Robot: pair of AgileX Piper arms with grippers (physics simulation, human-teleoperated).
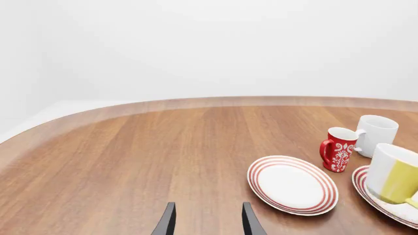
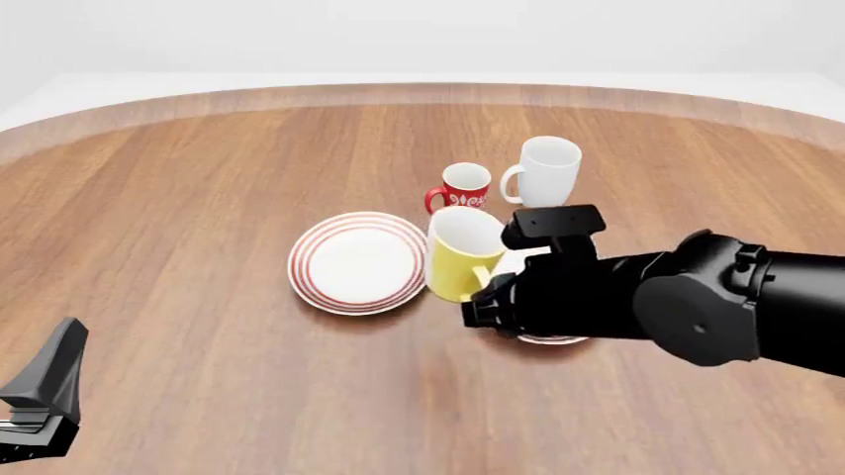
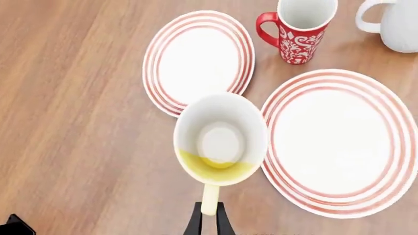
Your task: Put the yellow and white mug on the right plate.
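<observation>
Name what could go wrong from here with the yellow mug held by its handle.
The right tool pinches only the thin handle of the yellow and white mug, so the mug could swing or slip out. It hangs between the two plates, over the gap beside the right plate; released now, it might land on the rim and tip. The red patterned mug stands close behind the plates and could be knocked.

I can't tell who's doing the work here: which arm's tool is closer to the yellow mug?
The right. The right tool is closed on the handle of the yellow mug, which is lifted beside the right plate. The left tool sits far off at the table's near left, open.
</observation>
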